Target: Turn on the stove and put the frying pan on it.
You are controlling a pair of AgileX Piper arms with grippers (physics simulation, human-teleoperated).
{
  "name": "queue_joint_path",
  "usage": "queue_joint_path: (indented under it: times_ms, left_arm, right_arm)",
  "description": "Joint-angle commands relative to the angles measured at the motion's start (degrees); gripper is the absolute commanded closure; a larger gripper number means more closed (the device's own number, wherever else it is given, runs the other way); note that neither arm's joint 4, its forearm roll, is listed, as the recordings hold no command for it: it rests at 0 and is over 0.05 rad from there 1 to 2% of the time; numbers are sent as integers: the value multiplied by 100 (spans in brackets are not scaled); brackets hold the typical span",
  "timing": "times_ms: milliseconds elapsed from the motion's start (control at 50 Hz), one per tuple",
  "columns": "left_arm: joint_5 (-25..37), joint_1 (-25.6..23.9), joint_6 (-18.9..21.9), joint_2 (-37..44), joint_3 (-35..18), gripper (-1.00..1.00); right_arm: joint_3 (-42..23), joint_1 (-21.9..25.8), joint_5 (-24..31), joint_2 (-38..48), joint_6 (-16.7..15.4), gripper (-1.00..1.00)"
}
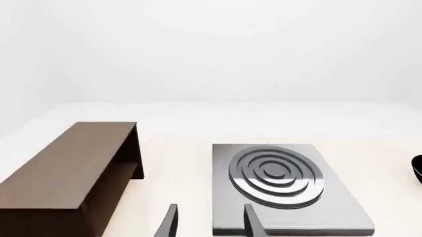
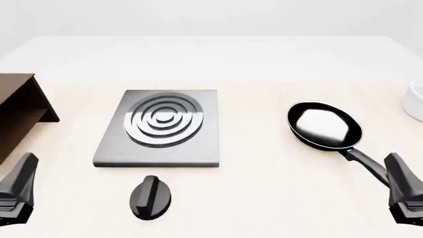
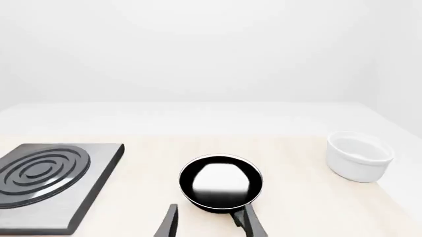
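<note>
Frying pan before right hand

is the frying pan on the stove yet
No. The frying pan sits on the table to the right of the stove, apart from it; the rings are bare.

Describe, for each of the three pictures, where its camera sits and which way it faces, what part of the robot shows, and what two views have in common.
Front view: above and behind the arms, looking forward and down at the stove, knob and frying pan; both grippers show at the lower corners.
Left wrist view: behind the left gripper, facing stove and brown shelf; fingers apart.
Right wrist view: behind the right gripper, facing pan and white bowl.
All share the stove.
</note>
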Motion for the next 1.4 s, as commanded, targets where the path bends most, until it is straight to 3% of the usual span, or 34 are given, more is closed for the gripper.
queue_joint_path:
  times_ms: [20, 440, 500, 520, 600, 620, 660, 860, 1000, 1040, 1100, 1140, 1160, 1220, 1300, 1400]
  left_arm:
    - [-42, 37, -18, 23, -10, -100]
    - [-61, 44, -21, 3, -24, -100]
    - [-108, -422, 68, -5, -259, -100]
    - [35, -632, 275, -5, -401, -100]
    - [864, -1000, 291, 19, -825, -100]
    - [865, -1000, 291, 20, -827, -100]
    - [1496, -1189, 513, -3, -1147, -100]
    - [2128, -1538, 421, 530, -1453, -100]
    - [2754, -2013, 723, 1161, -2017, -100]
    - [2986, -2160, 639, 1205, -2222, -100]
    - [3081, -2102, 808, 1357, -2202, -100]
    - [3130, -2301, 500, 1647, -2223, -100]
    - [3162, -2535, 488, 1701, -2276, -100]
    - [3184, -2547, 571, 1806, -2249, -100]
    - [3039, -2812, 298, 2108, -2141, -100]
    - [2828, -2877, 445, 2315, -1897, -100]
  right_arm:
    - [-15, 2, -17, 41, 26, -100]
    - [-4, -31, -96, 147, -11, -100]
    - [-2, -12, -196, 262, 5, -100]
    - [-1, -6, -195, 254, 23, -100]
    - [2, 0, -254, 314, -9, -100]
    - [2, 0, -258, 317, -9, -100]
    - [2, -3, -245, 275, 50, -100]
    - [2, 15, -233, 241, 45, -100]
    - [3, 16, -238, 239, 69, -100]
    - [3, 17, -236, 237, 66, -100]
    - [3, 20, -241, 245, 64, -100]
    - [3, 18, -235, 238, 64, -100]
    - [3, 18, -223, 222, 66, -100]
    - [2, 13, -202, 191, 65, -100]
    - [2, 15, -215, 204, 55, -100]
    - [2, 13, -193, 178, 59, -100]
